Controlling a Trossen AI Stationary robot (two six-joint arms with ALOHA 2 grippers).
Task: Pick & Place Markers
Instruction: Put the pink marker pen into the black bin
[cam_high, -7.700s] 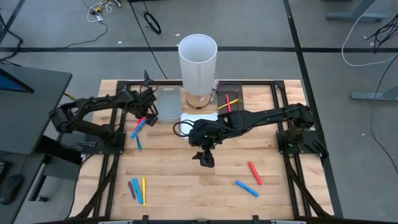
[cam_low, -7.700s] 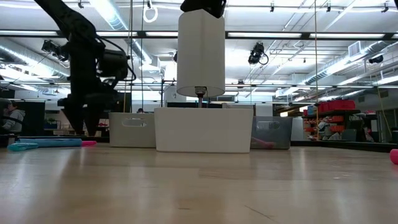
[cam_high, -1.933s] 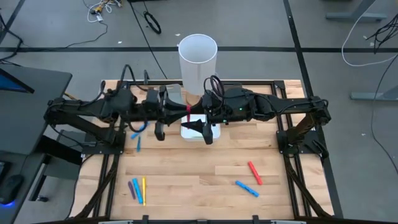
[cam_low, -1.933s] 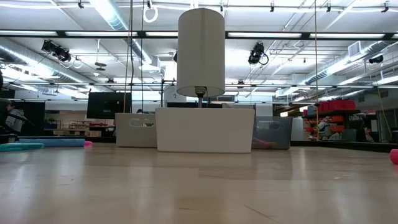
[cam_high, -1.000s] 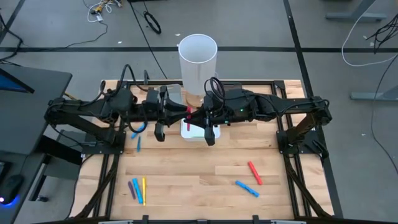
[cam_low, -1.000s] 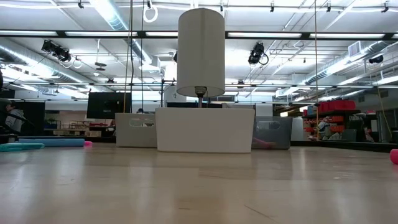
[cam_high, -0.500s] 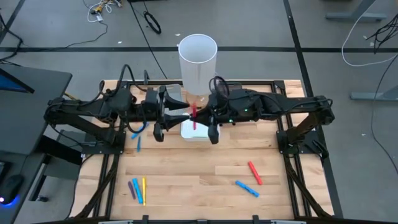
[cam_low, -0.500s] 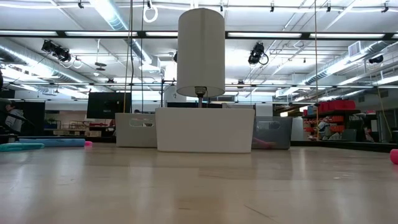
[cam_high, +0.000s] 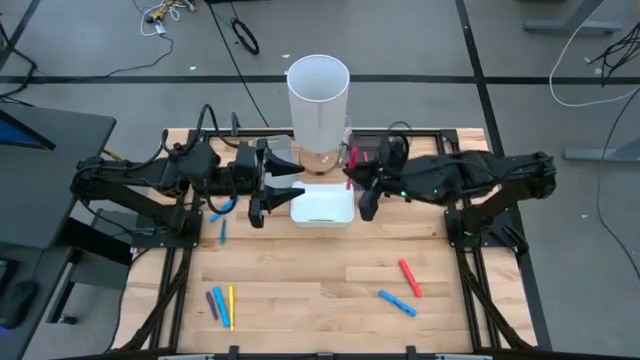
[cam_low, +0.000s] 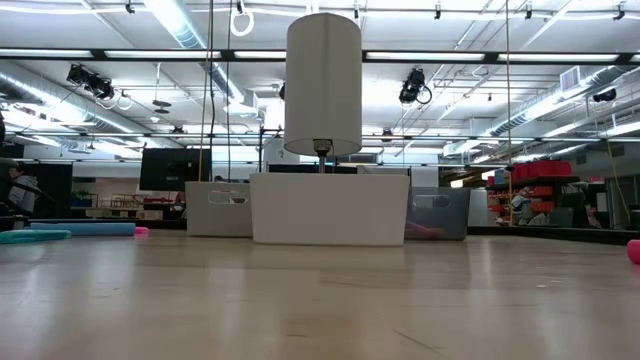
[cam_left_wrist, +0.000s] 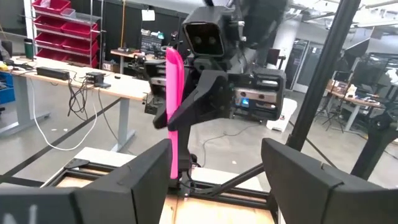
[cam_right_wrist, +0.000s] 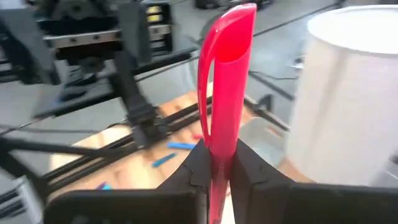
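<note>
Right gripper (cam_high: 351, 160) fingers clenched on an upright pink marker (cam_right_wrist: 224, 81); left gripper (cam_high: 297, 184) fingers released, apart from it.

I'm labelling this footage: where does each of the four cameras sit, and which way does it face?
High view: overhead, looking straight down; both arms, white tray.
Low view: table height, looking level at the cylinder; no arm shows.
Left wrist view: on the left arm, facing the right gripper; own open fingers below.
Right wrist view: on the right arm, facing the left arm; own fingers grip the red marker.
Shared: both wrist views show that marker.
</note>
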